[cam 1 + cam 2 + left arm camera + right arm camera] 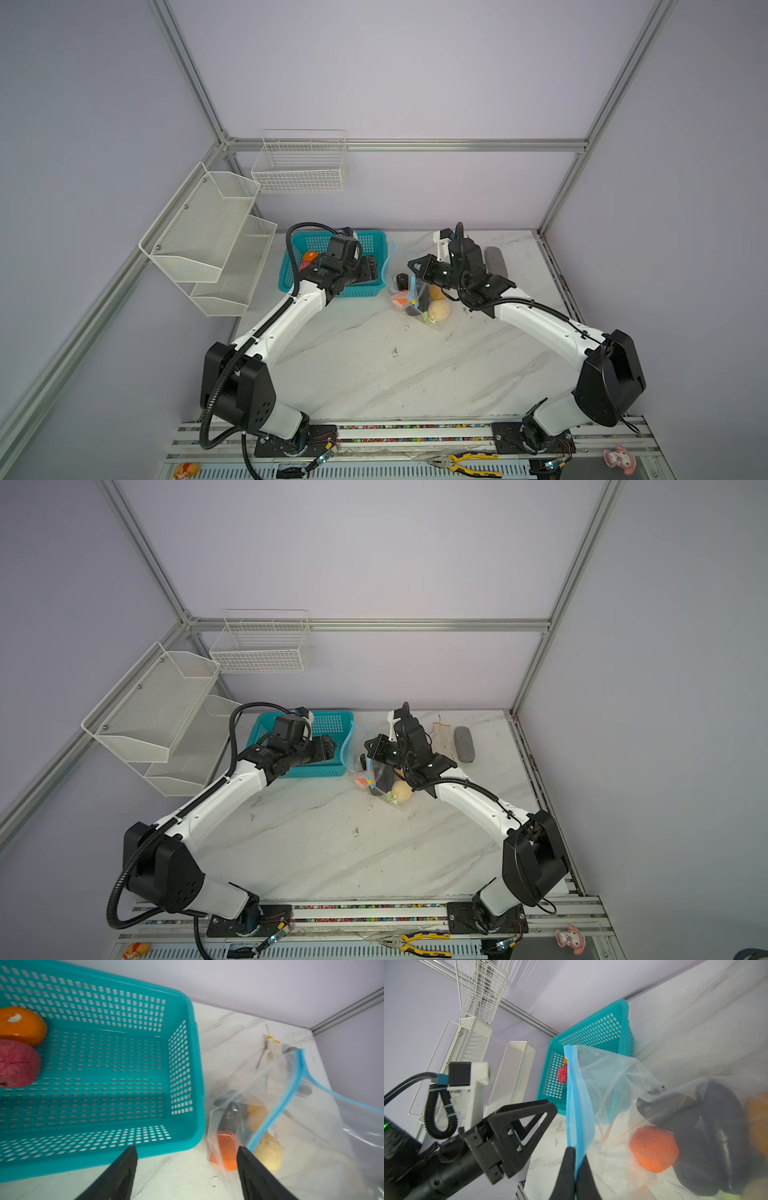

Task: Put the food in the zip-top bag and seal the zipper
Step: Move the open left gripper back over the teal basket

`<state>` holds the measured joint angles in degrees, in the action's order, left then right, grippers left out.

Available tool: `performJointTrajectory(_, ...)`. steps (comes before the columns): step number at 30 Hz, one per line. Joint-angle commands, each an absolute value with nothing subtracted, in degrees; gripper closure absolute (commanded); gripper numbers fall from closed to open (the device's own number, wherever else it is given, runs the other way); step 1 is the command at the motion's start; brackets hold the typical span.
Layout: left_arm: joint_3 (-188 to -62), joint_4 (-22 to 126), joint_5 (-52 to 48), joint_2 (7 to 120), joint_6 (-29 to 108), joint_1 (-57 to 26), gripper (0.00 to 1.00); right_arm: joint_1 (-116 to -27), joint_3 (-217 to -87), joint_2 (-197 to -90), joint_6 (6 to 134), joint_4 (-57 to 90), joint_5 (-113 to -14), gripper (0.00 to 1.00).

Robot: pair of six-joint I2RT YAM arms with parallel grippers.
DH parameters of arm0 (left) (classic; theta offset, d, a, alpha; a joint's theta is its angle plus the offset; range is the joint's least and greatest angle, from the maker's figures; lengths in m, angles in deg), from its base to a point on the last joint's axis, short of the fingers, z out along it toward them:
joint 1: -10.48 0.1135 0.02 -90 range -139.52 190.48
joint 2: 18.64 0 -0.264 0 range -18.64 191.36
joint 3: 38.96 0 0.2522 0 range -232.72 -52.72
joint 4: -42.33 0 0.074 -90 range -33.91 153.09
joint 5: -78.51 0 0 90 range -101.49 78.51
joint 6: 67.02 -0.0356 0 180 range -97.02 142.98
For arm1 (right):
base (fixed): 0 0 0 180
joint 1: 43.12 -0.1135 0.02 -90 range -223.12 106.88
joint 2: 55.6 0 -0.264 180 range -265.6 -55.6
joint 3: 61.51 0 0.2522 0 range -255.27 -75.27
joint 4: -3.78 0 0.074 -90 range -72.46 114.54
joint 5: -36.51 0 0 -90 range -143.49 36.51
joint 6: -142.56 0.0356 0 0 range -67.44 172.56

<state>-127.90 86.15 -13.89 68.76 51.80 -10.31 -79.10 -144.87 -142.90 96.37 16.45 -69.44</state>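
Pinched fast in the right gripper (576, 1151): the zipper (577, 1095) of the bag (612, 1076), lifted open on the table (374, 365) just beside the basket (195, 1064). Inside the bag, an orange lump (654, 1149), an eggplant (720, 1126) and a cream ball (439, 311). Lying in the basket, an orange ball (20, 1024) and a pink ball (16, 1064). Nothing in the left gripper (187, 1148), spread wide, near the basket's corner and the bag.
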Motion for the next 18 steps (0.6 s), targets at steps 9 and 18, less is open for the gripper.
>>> performJointTrajectory(9,-141.93,99.12,-20.10,77.10,47.77,-7.32,0.20,-78.80,-143.72,-143.36,93.55,12.72,-71.02,1.00)
performJointTrajectory(18,-142.59,102.75,-24.19,80.47,48.38,-6.27,0.09,-78.80,-140.33,-143.68,92.73,10.01,-72.68,1.00)
